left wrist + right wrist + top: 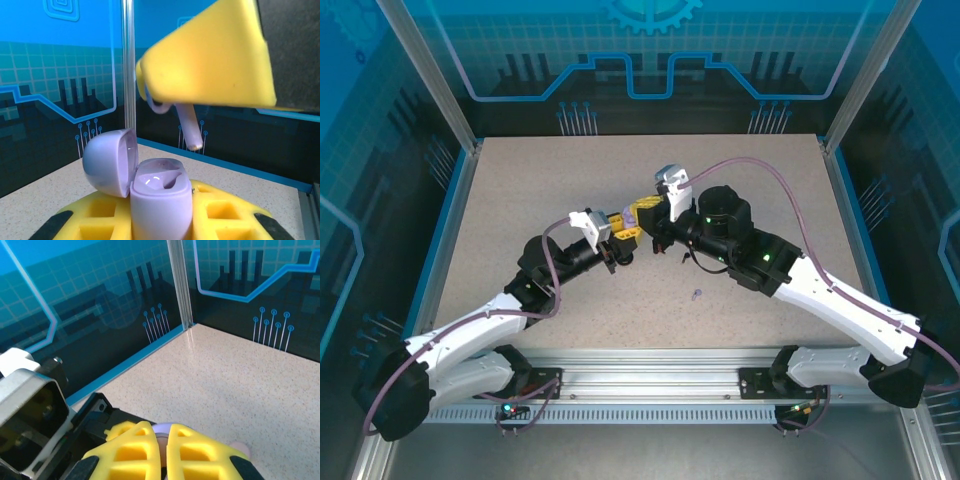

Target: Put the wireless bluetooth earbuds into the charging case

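A lavender charging case (161, 200) stands upright in my left gripper (162, 222), which is shut on its body. Its round lid (107, 162) hangs open to the left. Just above the case, the yellow fingers (210, 55) of my right gripper pinch a lavender earbud (191, 126), stem pointing down and not touching the case. In the right wrist view my right gripper (163, 440) is shut on that earbud (161, 432), mostly hidden between the pads. From above, the left gripper (620, 250) and the right gripper (646, 222) meet at mid-table.
A tiny lavender piece (697, 294) lies on the speckled table (520, 200), near the right arm. A pale rounded thing (243, 447) peeks out beside my right finger; I cannot tell what it is. Blue and black printed walls with metal posts (180, 285) enclose the table.
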### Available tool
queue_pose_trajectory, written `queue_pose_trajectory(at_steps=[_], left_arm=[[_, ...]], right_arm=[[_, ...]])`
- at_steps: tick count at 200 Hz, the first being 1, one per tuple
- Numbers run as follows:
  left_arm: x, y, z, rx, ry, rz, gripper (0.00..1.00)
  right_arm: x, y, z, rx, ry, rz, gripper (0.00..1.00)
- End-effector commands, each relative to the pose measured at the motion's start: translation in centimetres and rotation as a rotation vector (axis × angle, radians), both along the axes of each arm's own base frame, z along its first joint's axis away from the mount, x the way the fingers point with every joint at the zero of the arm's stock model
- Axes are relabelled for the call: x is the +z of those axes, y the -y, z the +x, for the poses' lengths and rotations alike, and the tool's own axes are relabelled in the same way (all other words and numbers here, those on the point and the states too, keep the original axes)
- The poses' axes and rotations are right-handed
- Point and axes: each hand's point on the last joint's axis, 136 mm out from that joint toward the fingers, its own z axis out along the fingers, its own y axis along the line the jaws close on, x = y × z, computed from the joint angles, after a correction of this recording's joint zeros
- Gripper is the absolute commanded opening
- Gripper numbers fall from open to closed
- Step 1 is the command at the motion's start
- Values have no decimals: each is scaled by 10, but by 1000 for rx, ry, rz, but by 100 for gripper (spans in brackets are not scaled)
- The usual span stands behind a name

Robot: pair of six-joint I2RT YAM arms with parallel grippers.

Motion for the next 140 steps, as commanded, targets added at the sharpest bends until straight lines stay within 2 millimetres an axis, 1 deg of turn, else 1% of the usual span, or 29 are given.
queue_pose_trajectory(at_steps=[1, 104, 140], left_arm=[[35, 1, -12, -39, 74, -63, 0], [43, -1, -16, -43, 92, -78, 0], [44, -1, -16, -42, 94, -76, 0]], right_arm=[[17, 3, 4, -18, 35, 55, 8], [-8, 1, 11, -41, 11, 7, 8], [-11, -2, 11, -34, 3, 6, 8]])
